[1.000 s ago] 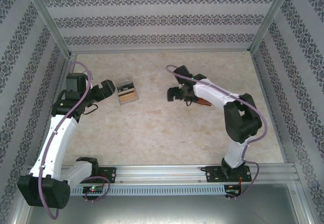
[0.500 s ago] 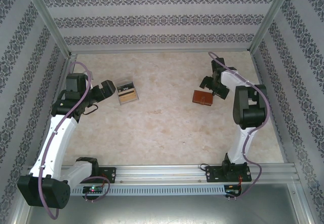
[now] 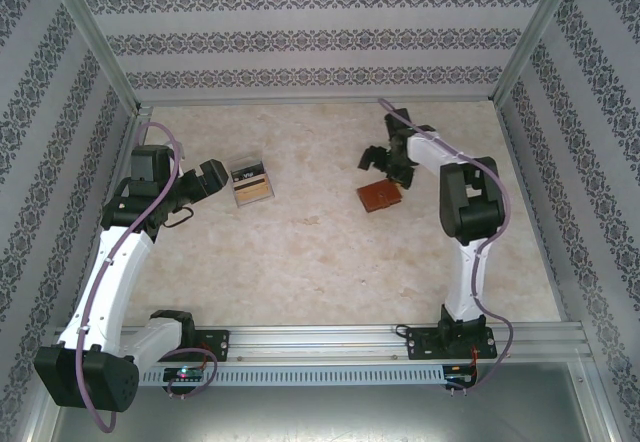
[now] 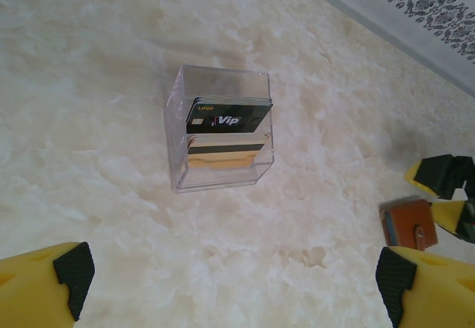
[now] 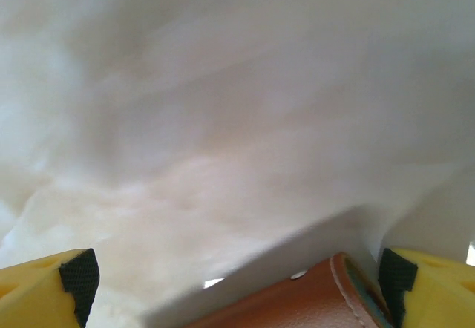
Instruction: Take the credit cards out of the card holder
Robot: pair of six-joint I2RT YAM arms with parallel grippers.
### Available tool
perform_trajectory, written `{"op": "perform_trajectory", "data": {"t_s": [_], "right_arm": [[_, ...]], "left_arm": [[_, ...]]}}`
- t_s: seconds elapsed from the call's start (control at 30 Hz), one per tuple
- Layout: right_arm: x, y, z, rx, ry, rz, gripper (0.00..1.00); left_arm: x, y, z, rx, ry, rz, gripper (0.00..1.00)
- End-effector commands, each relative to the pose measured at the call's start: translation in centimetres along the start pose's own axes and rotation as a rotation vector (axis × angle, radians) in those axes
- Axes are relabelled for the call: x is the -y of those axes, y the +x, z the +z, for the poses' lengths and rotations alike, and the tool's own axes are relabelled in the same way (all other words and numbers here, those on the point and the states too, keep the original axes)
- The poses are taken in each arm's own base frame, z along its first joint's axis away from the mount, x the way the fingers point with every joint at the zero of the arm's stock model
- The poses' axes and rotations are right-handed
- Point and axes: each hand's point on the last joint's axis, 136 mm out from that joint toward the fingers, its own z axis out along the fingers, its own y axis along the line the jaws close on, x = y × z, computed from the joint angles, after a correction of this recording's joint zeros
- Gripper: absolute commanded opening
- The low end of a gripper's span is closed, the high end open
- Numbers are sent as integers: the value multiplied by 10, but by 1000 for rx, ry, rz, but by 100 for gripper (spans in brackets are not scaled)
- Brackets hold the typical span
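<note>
The card holder (image 3: 380, 196), a closed brown leather-like wallet, lies flat on the marble table right of centre. It also shows small at the right edge of the left wrist view (image 4: 409, 224). My right gripper (image 3: 385, 162) hovers open just behind it. In the right wrist view the card holder's brown edge (image 5: 312, 302) sits low between the wide-spread fingers of my right gripper (image 5: 234, 276), close to the right one. The credit cards are visible in the clear plastic box. My left gripper (image 3: 210, 177) is open at the left, with nothing between its fingers (image 4: 234, 276).
A small clear plastic box (image 3: 251, 182) with black and gold contents lies just right of my left gripper, and it sits centred in the left wrist view (image 4: 223, 131). Patterned walls and metal posts enclose the table on three sides.
My right arm swung from table centre to the far right, then came back left behind the card holder. The card holder has shifted slightly left. The left arm has not moved.
</note>
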Motion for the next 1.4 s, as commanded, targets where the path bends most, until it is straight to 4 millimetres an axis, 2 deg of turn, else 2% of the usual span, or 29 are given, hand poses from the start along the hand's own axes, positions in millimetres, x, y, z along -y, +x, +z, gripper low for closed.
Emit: {"op": "perform_trajectory", "data": {"t_s": [0.0,0.33,0.43,0.53,0.63,0.73,0.87,1.03,1.13,1.23,1.37], "right_arm": [[-40,37,7,-93,-39,-120,98],[-113,134,23,-198,-60,-330,98],[-129,155,21,-205,-71,-386,98],[-140,162,14,-172,-56,-474,98],[-139,149,0,-97,12,-520,98],[-136,134,-26,-1,41,-521,98],[-114,133,-45,36,87,-431,98],[-85,165,-34,-20,51,-280,98],[-75,183,-23,-46,27,-232,98],[-77,194,-9,-82,-15,-181,98],[-96,196,3,-110,-71,-162,98]], "left_arm": [[-1,4,-2,-6,-13,31,99],[-3,9,-4,-12,-8,23,99],[-3,12,-4,-14,-3,18,99],[-3,14,-4,-17,1,12,99],[-3,15,-4,-18,6,8,99],[-2,15,-5,-16,9,10,99],[-2,16,-4,-11,16,7,99],[-5,16,-4,-6,2,6,99],[-7,16,-4,-4,-10,8,99],[-10,15,-3,0,-22,-3,99],[-16,12,-2,11,-59,-27,99]]}}
